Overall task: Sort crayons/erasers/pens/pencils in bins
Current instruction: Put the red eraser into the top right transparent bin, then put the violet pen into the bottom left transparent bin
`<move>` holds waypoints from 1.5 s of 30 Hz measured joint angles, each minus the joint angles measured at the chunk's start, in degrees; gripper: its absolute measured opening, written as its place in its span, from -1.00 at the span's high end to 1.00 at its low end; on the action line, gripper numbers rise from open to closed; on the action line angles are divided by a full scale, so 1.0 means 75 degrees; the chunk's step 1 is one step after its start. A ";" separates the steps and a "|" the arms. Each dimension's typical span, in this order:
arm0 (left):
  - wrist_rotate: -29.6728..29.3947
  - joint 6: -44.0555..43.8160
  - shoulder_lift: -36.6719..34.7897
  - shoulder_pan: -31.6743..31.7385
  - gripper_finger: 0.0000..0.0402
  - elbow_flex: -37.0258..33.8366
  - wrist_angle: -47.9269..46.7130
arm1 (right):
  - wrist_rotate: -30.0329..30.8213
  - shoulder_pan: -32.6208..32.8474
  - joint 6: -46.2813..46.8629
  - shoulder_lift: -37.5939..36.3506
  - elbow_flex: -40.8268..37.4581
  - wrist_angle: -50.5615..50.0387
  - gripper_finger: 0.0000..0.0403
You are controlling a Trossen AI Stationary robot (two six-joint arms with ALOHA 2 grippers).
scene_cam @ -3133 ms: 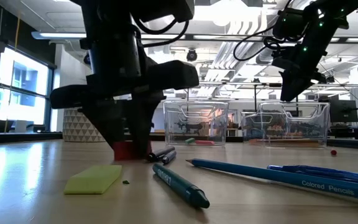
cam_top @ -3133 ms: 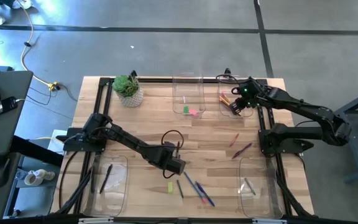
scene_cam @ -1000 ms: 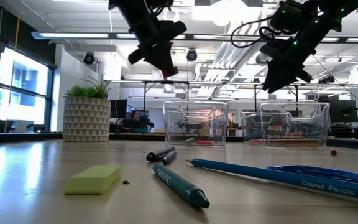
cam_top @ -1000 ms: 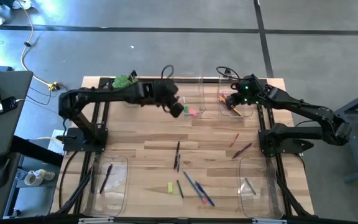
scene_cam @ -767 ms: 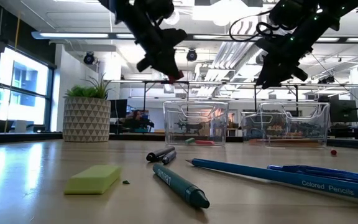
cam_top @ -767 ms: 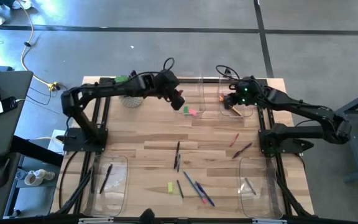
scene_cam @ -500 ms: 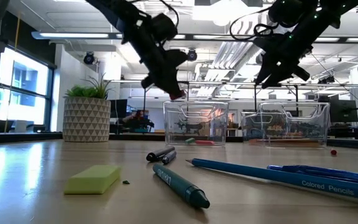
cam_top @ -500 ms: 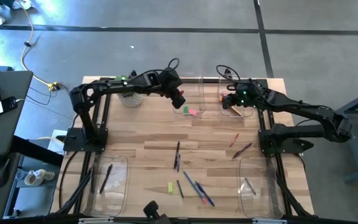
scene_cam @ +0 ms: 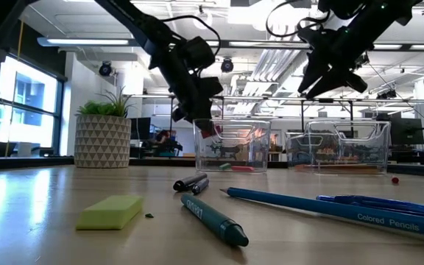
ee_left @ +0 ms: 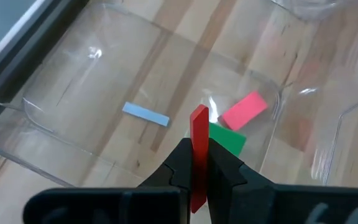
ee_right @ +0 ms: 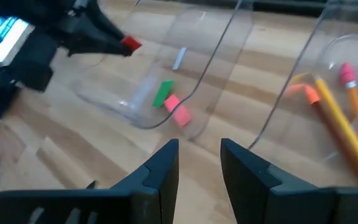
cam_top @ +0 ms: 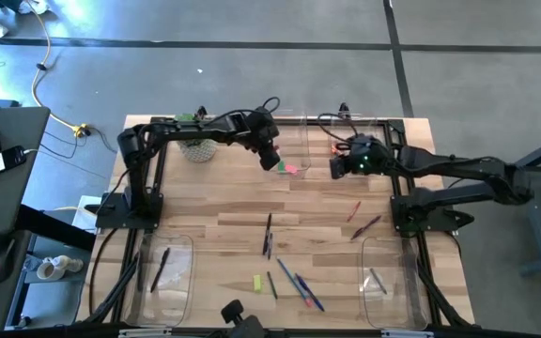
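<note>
red eraser (ee_left: 199,143) — held | pink eraser (ee_left: 243,110) | green eraser (ee_left: 227,137)

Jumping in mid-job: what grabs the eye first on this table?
The left gripper, shut on a flat red eraser, hangs over the clear plastic bin at the table's far edge, which holds pink, green and blue erasers. The right gripper hovers open beside it.

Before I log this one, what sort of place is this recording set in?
Probably an open-plan robotics lab or office: a wooden table framed by a black rail, bare concrete floor around it, and ceiling strip lights over rows of desks behind.
</note>
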 joint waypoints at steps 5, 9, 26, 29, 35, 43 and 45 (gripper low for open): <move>0.0025 0.0114 0.0033 0.0015 0.84 0.0000 0.0005 | -0.0001 0.0638 0.0407 0.0103 0.0000 -0.0014 0.45; 0.0169 0.0134 0.0033 0.0015 0.69 0.0000 -0.0006 | 0.0044 0.1137 0.0745 0.0372 0.0000 0.0030 0.45; 0.0840 -0.0333 0.0010 0.0029 0.12 0.0053 -0.0057 | 0.1151 0.1943 0.0319 0.0597 0.0000 0.0134 0.45; 0.0899 0.0025 0.0009 0.0026 0.10 0.0302 -0.0186 | 0.1148 0.1825 -0.0053 0.0601 0.0056 0.0108 0.45; 0.0836 0.1573 0.0001 -0.0029 0.11 0.0860 -0.0242 | 0.1384 0.1364 -0.1048 0.0600 0.0664 -0.0108 0.45; 0.0702 0.2867 0.0001 -0.0108 0.13 0.1455 -0.0248 | 0.1573 0.0467 -0.1694 0.0600 0.1163 0.0254 0.45; 0.0208 0.3503 0.0001 -0.0191 0.13 0.1521 -0.0248 | 0.1569 0.0290 -0.1742 0.0600 0.1163 0.0383 0.45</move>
